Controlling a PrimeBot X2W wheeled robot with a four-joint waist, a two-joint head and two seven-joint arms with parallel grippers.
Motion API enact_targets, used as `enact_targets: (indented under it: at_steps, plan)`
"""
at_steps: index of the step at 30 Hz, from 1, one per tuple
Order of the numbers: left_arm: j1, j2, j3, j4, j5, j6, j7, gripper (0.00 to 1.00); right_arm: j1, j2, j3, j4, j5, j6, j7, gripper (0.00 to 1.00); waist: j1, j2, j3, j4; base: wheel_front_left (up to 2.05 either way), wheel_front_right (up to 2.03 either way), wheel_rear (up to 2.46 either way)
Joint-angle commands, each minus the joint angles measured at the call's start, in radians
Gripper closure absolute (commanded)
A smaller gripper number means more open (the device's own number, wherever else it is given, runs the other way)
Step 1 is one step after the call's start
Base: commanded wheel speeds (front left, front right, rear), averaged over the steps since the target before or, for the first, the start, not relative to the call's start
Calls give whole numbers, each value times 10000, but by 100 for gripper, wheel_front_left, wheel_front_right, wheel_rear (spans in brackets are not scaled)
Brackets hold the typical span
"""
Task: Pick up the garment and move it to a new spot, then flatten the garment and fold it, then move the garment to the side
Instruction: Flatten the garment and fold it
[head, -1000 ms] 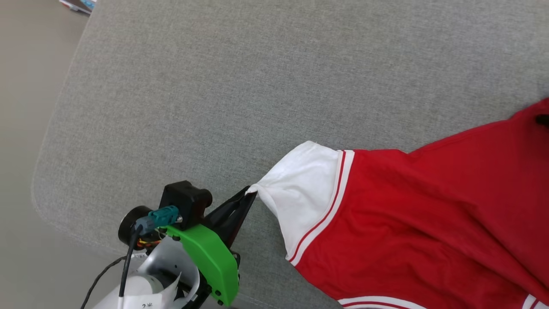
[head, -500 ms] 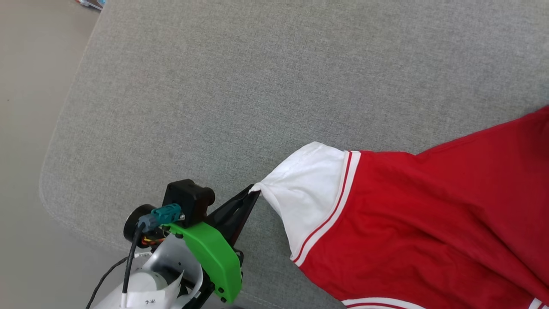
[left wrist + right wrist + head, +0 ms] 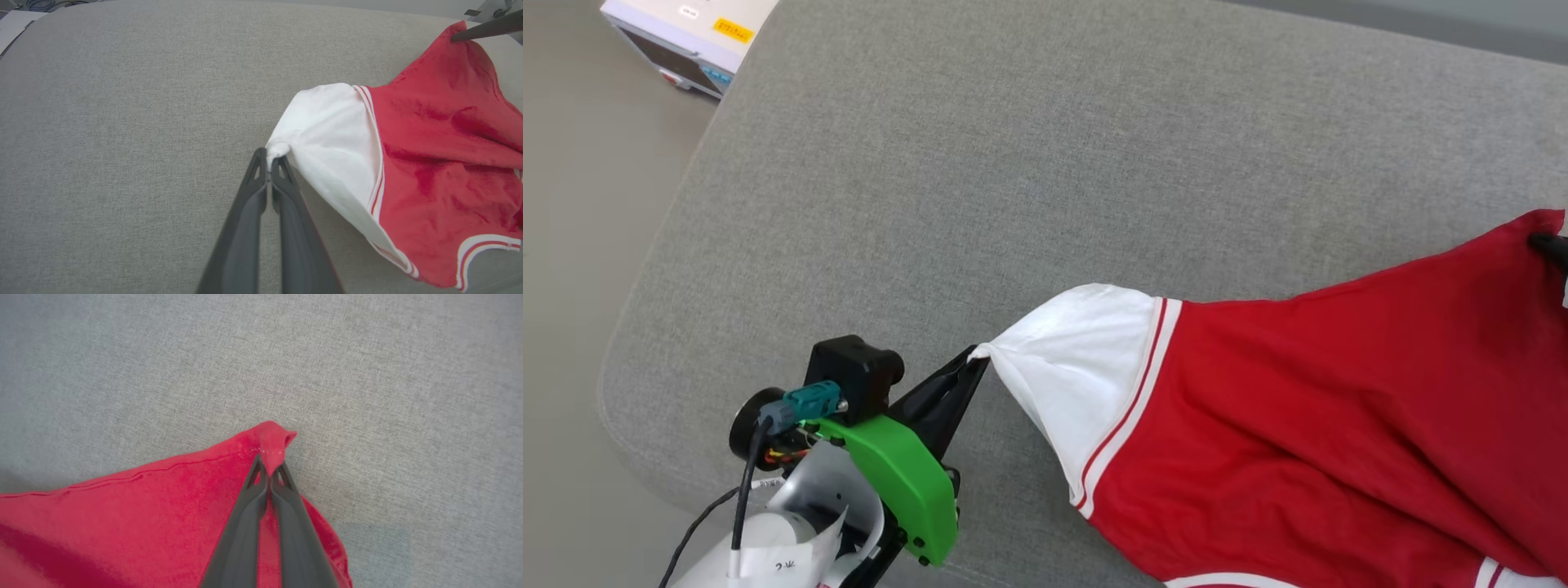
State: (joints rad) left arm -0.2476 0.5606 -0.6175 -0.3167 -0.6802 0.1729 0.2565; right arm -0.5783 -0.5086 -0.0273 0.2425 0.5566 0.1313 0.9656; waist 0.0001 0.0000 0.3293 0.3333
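The red garment (image 3: 1323, 425) hangs stretched between my two grippers over the grey cushion, plain red side up, with a white sleeve (image 3: 1078, 367) at its left end. My left gripper (image 3: 977, 361) is shut on the sleeve's tip, and the pinch shows in the left wrist view (image 3: 269, 157) against the white cloth (image 3: 327, 134). My right gripper (image 3: 1543, 242) is shut on a red corner at the right edge. In the right wrist view that gripper (image 3: 270, 467) pinches a bunched red tip of the garment (image 3: 143, 514). The lettering is hidden.
A broad grey fabric cushion (image 3: 980, 180) lies under everything, its rounded corner at the lower left and bare floor (image 3: 572, 245) beyond. A white box with a yellow label (image 3: 686, 33) stands on the floor at the top left.
The head camera has shifted, bringing the white box into view. My left gripper keeps its hold, my right gripper has now closed on the red corner, and the garment is pulled tauter, with the sleeve tip a little further left.
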Motion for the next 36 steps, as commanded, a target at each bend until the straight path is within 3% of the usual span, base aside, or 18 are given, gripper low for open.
enact_targets:
  at_steps: [1, 10, 19, 36]
  plan:
    - [77, 81, 96, -73, -103, 93, 5, 100, 132, -22, -15, -21, 145, -6, -244, 100, -1, 0, -682, -422, 0, 0, 0]
    - [225, 480, 612, -523, -218, 442, 13, 100, 592, -222, -173, -357, 697, -6, -1100, 100, -1, 0, -1866, -1216, 0, 0, 0]
    - [72, 899, 1476, -1214, -227, 771, -304, 100, 871, -316, -594, -1587, 1122, -6, -1496, 100, -1, 0, -2472, -2043, 0, 0, 0]
    - [-2196, 1153, 3348, -1676, 188, 1131, -1251, 100, 383, -150, -1161, -4090, 1561, -6, -1778, 100, -1, 0, -2699, -3159, 0, 0, 0]
